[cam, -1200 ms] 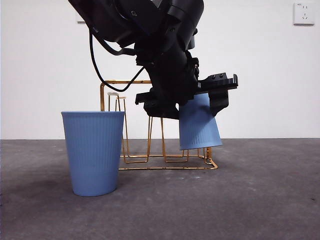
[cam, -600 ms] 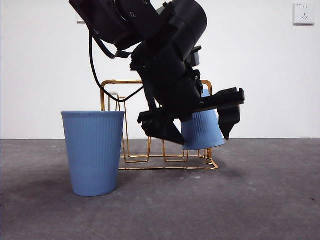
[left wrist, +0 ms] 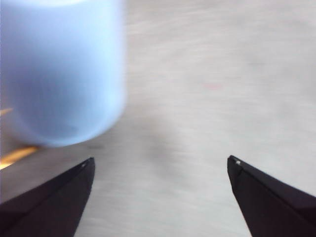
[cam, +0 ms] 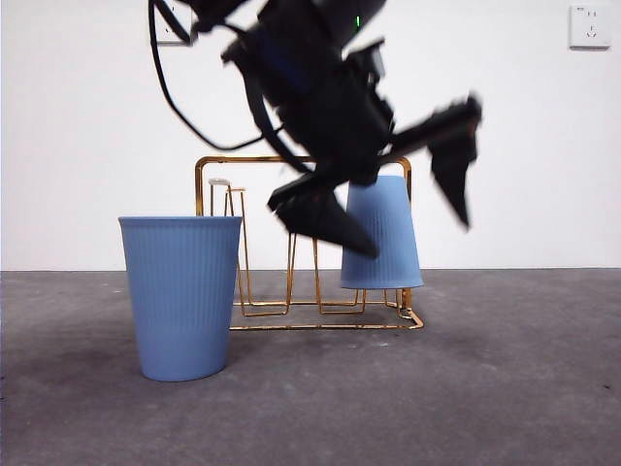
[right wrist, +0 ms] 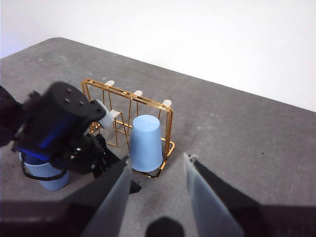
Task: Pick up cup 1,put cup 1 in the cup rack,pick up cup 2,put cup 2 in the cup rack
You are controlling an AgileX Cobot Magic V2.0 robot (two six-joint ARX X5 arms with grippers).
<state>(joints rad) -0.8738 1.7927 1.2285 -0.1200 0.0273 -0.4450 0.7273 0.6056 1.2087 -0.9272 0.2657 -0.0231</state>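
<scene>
Moved clear since 0.5 s ago, the left gripper (cam: pixel 408 209) now hangs above and in front of the inverted blue cup (cam: pixel 382 233), its 2 black jaws spread wide and empty, smeared by motion blur. That cup sits upside down and upright on the gold wire cup rack (cam: pixel 291 243), at the end nearest the gripper, no longer tilted. A second blue cup (cam: pixel 182 296), ribbed and tapering, stands upright on the table (cam: pixel 466 388), on the same side of the rack as the gripper. The table is dark grey and matte; behind it is a plain white wall with a socket (cam: pixel 590 26).

Only the right wrist view shows the rack's pale-tipped prongs from above and the right gripper (right wrist: pixel 155 190), jaws apart, empty, well back from the rack.
</scene>
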